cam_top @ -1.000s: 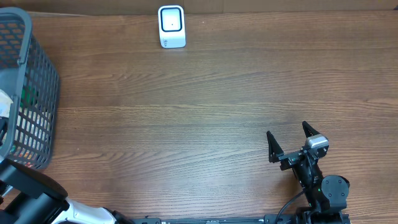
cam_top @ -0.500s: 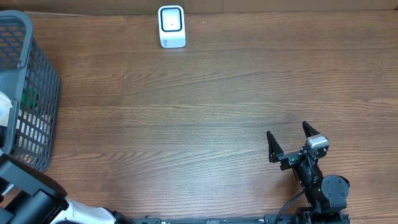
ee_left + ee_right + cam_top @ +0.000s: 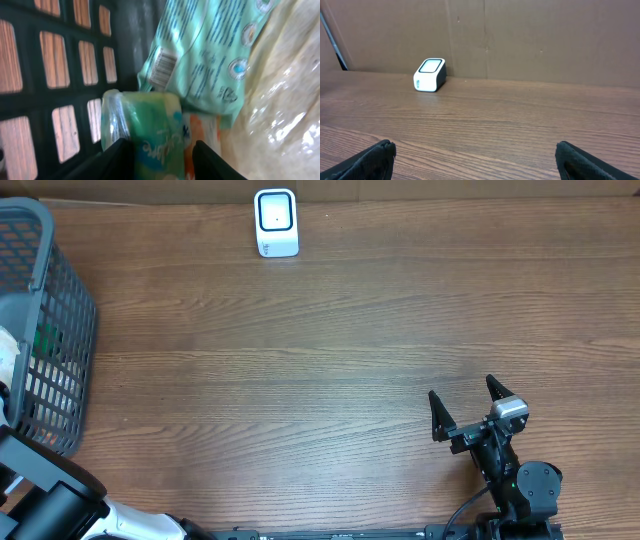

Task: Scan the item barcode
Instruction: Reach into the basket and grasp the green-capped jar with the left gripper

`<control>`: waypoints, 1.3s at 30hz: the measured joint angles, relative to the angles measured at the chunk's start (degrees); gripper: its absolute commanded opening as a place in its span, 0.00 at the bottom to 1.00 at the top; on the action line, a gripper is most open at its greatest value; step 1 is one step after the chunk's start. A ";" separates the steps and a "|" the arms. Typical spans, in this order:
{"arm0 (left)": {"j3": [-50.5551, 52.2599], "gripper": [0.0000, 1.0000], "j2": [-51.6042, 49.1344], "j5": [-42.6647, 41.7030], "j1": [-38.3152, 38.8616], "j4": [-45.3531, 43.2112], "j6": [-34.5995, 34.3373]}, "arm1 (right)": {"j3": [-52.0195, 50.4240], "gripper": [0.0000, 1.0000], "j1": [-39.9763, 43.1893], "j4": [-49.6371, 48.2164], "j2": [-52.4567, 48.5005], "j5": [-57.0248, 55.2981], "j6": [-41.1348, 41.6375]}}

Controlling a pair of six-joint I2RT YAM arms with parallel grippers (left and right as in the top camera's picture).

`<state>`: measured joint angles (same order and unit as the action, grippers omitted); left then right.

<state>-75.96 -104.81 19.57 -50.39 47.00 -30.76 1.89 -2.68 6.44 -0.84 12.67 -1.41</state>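
Observation:
In the left wrist view my left gripper (image 3: 162, 161) is down inside the dark mesh basket (image 3: 30, 107). Its two black fingers stand either side of a green plastic-wrapped packet (image 3: 150, 125). The left finger lies against the packet, and a narrow orange strip shows before the right finger. A mint-green pouch (image 3: 215, 45) with a printed barcode (image 3: 162, 67) lies just behind. The white scanner (image 3: 276, 222) stands at the table's far edge. My right gripper (image 3: 465, 408) rests open and empty near the front right, facing the scanner (image 3: 429, 75).
The basket (image 3: 60, 310) stands at the table's left edge, with the left arm's base (image 3: 45, 495) in front of it. A crinkled clear-yellow bag (image 3: 285, 100) fills the right of the basket. A brown cardboard wall (image 3: 530, 35) rises behind the scanner.
The left arm has shifted slightly at the basket's edge in the overhead view. The right arm and the scanner have not moved.

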 measured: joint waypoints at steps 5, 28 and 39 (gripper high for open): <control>0.20 0.50 0.00 -1.25 0.00 -4.46 0.44 | 0.00 1.00 0.00 0.00 0.00 0.00 -0.04; -11.10 0.72 -0.33 -21.79 0.31 -8.81 10.97 | 0.00 1.00 0.00 0.00 0.00 0.00 -0.02; -12.81 0.91 -2.93 -23.87 10.08 -16.65 24.48 | 0.00 1.00 0.00 0.02 0.00 0.00 -0.04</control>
<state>-88.77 -107.74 -4.29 -40.32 30.35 -6.28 1.89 -2.68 6.46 -0.84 12.67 -1.45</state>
